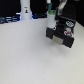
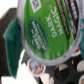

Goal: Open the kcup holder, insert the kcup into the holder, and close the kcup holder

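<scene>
Broadly, a pale, off-white tabletop (image 1: 25, 55) fills most of the exterior view, bare across its near and left stretches. On it, toward the exterior view's right, sits the black boxy kcup holder (image 1: 62, 33), a drawer unit whose front face shows one pale rectangular section; the picture is too blurred to tell whether its drawer is pulled out or pushed in. Directly behind the front face, the dark body of the unit rises toward the upper edge, and the gripper (image 1: 61, 17) comes down at the left of the black unit. At the far edge of the table, toward the exterior view's left, a small white bottle-like post (image 1: 25, 10) stands upright, well apart from the holder. In the wrist view, the kcup (image 2: 49, 27), a white pod with a round green-and-blue foil top printed "DARK MAGIC", fills the frame very close to the lens, tilted, and it sits between the fingers, so the claw is closed around it; a teal-coloured finger pad (image 2: 11, 36) shows against the cup's rim. Behind and below the cup, part of the black holder appears, with a smaller round-topped pod (image 2: 34, 65) resting in one of its dark circular slots.
</scene>
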